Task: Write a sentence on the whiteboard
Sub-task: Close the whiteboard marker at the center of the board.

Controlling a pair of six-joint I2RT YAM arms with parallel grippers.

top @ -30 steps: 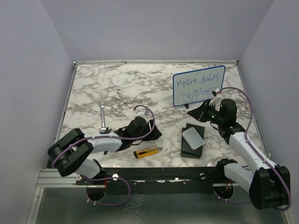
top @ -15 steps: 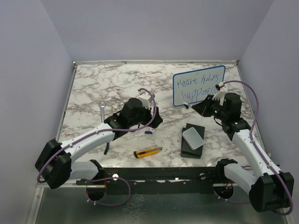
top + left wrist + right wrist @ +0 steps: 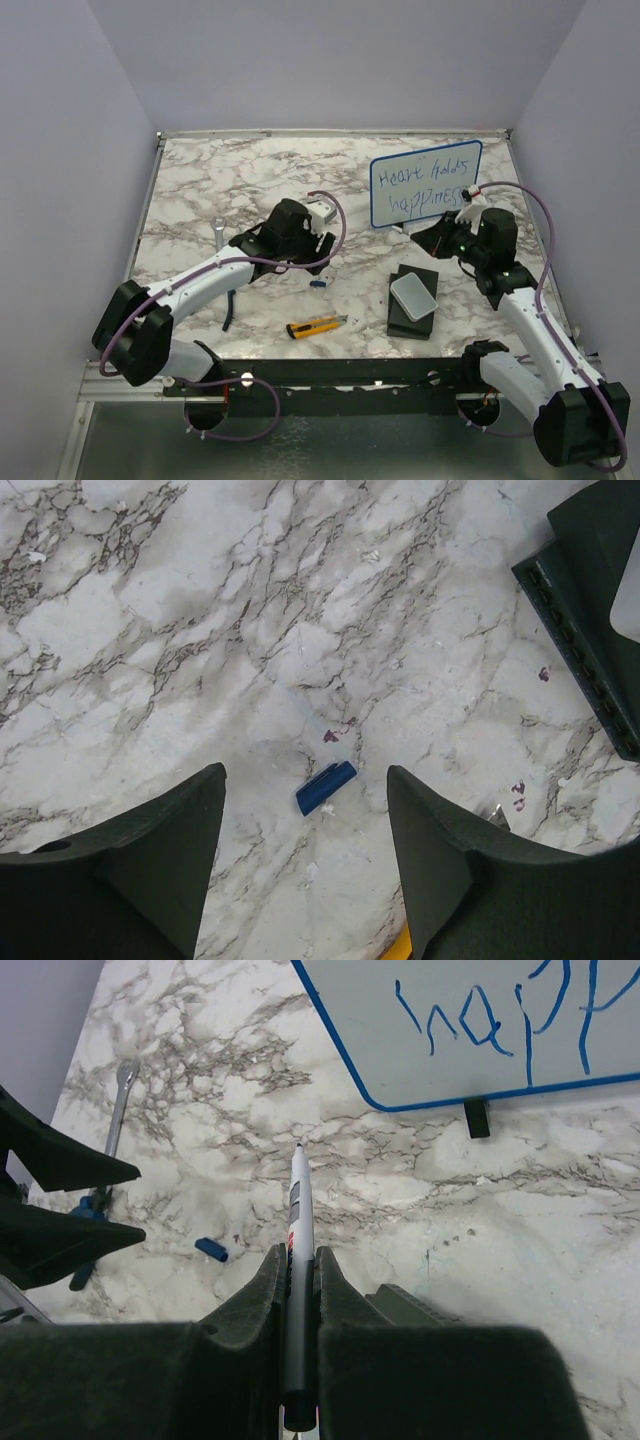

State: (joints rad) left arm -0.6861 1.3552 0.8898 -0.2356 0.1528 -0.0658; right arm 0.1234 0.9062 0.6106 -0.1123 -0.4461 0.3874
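You see a marble table holding a silver wrench at left, a small blue cap, a yellow utility knife, and a pale grey box lying atop a black case.

The table top is smooth, with a white-and-grey marble pattern. The whiteboard has a glossy white face in a smooth blue plastic frame, and the wrench is bright bare metal. The fingers of the left gripper are matt black plastic, and the marker barrel is smooth and pale.
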